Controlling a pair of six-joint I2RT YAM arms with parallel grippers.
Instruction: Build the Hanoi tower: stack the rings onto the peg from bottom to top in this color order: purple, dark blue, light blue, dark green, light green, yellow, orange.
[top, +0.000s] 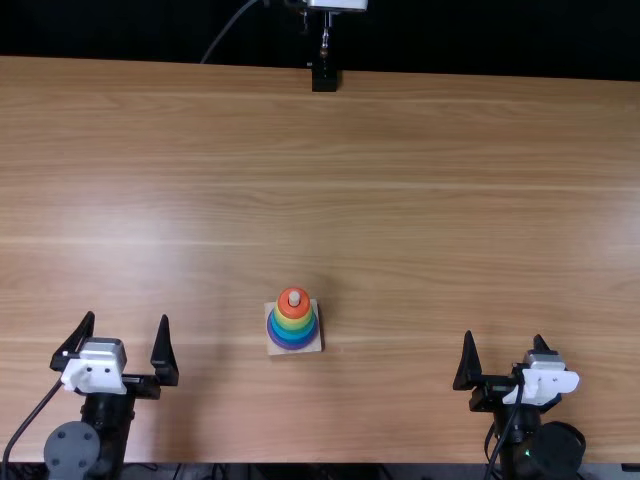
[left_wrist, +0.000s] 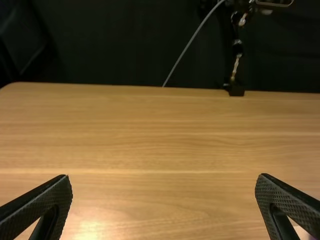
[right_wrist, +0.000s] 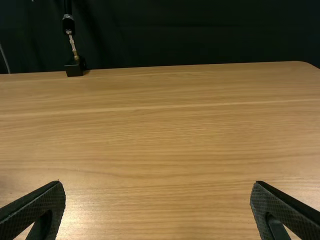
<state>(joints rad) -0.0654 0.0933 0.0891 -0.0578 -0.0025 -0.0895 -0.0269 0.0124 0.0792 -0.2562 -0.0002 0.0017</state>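
Left tool (top: 128, 317) spread wide, right tool (top: 504, 337) likewise (both well apart from the rings (top: 292, 323))

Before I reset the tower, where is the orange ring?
In the top view, the orange ring is slightly left of the middle, around the peg, on top of the yellow ring.

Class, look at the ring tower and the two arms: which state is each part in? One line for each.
Ring tower: stacked, narrowing upward; middle shades too small to separate
Orange ring: on top
Purple ring: at the bottom
Peg: tip poking through the orange ring
Base board: on the table, under the rings
Left arm: jaws open, empty
Right arm: jaws open, empty
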